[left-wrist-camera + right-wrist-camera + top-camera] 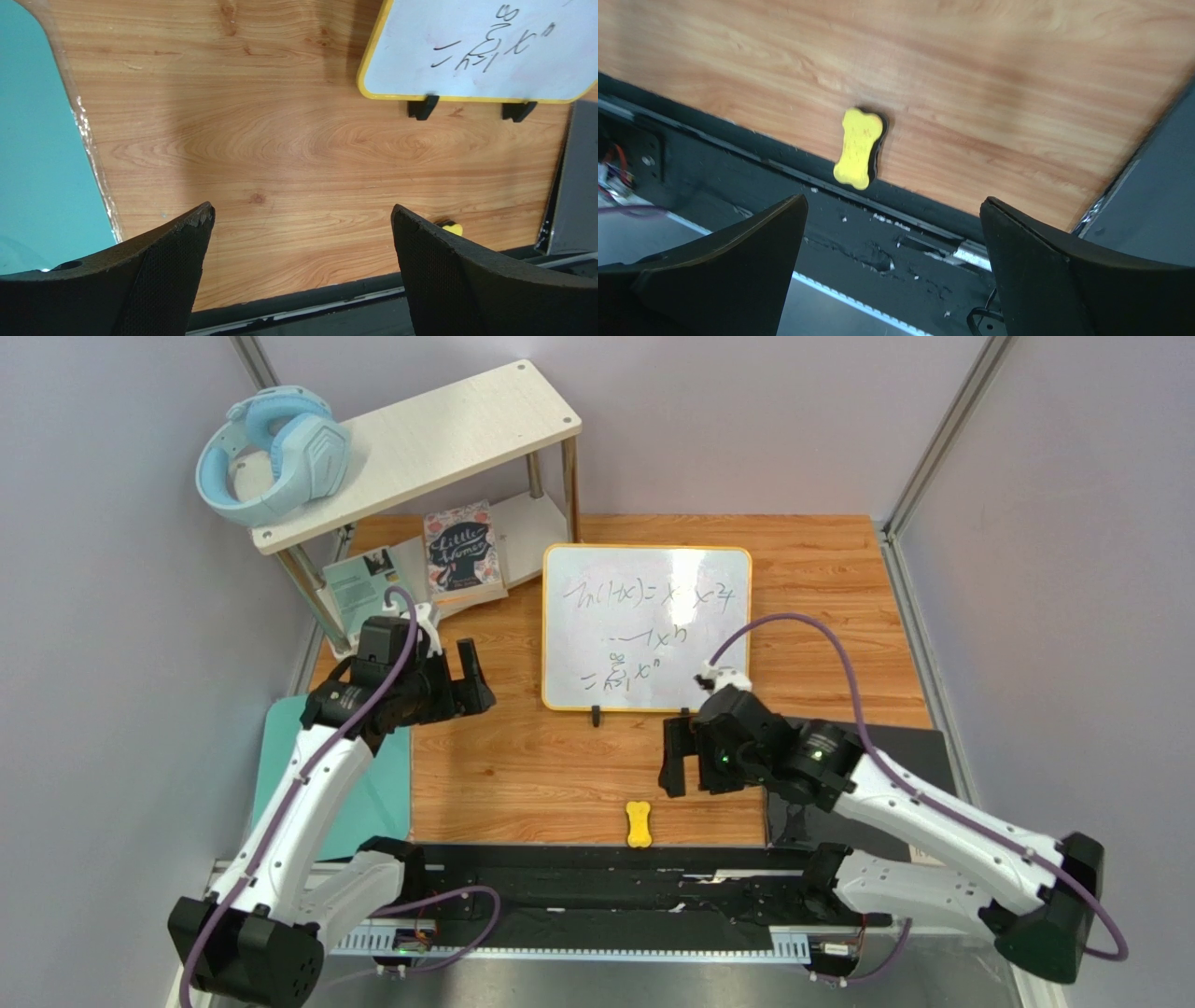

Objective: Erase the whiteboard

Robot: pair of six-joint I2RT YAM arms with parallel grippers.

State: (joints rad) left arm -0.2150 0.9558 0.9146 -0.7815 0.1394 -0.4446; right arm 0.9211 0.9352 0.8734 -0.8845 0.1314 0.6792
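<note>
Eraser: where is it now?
In the top view the yellow eraser lies at the wooden table's near edge, beside the black rail, in front of the whiteboard.

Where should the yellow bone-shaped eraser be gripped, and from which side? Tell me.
Grip the eraser at its narrow waist, coming straight down from above. It lies flat on the wooden table, yellow face up, and the waist is slimmer than the lobed ends, so the pads can close across it. The open right gripper looks better placed.
</note>
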